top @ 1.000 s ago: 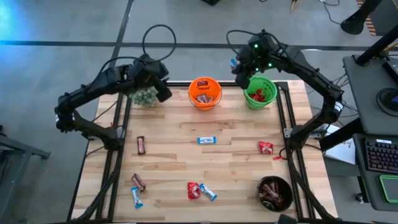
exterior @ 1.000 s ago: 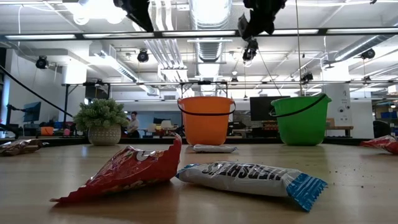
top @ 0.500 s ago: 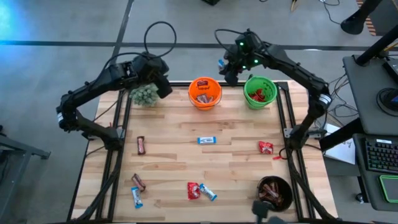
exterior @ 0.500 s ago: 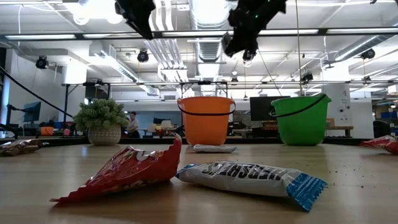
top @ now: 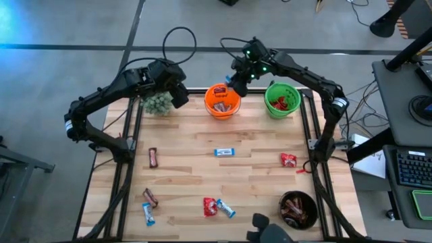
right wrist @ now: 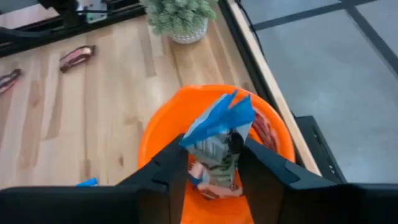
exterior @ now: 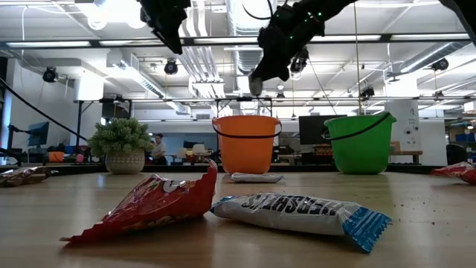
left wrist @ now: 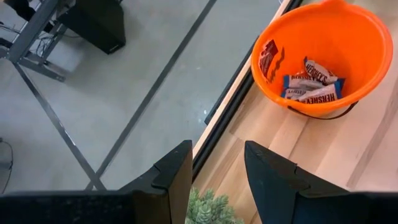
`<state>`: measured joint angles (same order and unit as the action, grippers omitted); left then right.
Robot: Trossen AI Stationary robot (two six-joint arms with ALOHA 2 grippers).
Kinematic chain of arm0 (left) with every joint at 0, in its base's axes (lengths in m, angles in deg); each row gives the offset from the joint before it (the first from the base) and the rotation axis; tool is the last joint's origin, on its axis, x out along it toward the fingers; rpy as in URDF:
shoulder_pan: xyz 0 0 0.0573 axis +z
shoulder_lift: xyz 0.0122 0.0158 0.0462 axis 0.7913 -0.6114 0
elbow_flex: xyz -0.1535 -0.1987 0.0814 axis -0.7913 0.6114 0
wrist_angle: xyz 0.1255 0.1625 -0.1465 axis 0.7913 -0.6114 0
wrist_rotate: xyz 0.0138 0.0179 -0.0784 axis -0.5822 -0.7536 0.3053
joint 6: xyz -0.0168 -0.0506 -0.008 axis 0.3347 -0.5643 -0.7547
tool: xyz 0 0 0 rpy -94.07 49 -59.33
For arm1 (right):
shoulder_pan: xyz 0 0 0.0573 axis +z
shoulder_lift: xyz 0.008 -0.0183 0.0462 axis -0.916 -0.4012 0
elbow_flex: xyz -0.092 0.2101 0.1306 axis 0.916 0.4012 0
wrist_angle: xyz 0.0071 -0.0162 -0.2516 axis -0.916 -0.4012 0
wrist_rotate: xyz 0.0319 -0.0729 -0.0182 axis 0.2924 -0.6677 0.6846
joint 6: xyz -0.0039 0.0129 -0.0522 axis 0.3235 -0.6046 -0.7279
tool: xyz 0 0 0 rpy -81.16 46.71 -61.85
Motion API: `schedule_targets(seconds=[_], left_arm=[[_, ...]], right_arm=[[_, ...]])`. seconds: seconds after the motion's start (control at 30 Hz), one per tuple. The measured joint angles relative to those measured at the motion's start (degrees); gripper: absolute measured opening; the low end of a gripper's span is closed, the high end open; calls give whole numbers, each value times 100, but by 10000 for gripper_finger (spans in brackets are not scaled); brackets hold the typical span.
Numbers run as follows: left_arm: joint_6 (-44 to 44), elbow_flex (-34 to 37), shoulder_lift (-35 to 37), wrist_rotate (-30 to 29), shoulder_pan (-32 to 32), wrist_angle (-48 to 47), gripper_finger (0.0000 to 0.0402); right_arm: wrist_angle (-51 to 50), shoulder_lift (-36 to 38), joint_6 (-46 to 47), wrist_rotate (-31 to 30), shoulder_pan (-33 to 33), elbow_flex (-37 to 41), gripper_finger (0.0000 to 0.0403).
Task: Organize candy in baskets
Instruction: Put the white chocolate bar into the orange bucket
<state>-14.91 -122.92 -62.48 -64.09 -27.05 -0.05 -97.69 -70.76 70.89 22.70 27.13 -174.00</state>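
Dangling blue-and-silver candy (right wrist: 216, 148), crumpled, upright.

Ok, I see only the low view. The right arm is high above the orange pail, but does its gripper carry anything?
Observer: Yes, a blue-and-white candy is at the right gripper, straight above the orange pail.
Operator: What is inside that pail?
Observer: Several blue-and-white bars and one red packet.
Operator: And the left gripper?
Observer: The left gripper has its fingers open with nothing between them, close to the plant at the table's far edge.
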Motion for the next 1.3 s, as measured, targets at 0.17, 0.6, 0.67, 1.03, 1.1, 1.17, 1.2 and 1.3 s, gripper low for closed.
schedule_targets(seconds=[0.17,0.6,0.67,1.03,1.1,1.17,1.2,1.3], left_arm=[[181,-61,7,-12,0,19,129],[285,-61,7,-302,0,23,129],[285,-61,7,-303,0,23,129],[700,-61,7,-301,0,48,129],[725,-61,7,-301,0,85,129],[726,-61,3,-301,0,128,129],[726,-61,1,-301,0,136,129],[726,-61,-35,-301,0,135,129]], right_arm=[[31,2,22,1,91,0,144],[-591,393,638,-50,98,0,149],[-964,497,764,-189,99,0,152],[-2866,748,1217,-1128,290,0,177],[-3102,748,1475,-1136,335,0,185],[-3352,748,1741,-1142,398,0,193],[-3498,748,1867,-1142,441,0,196],[-3974,748,2095,-1146,574,0,204]])
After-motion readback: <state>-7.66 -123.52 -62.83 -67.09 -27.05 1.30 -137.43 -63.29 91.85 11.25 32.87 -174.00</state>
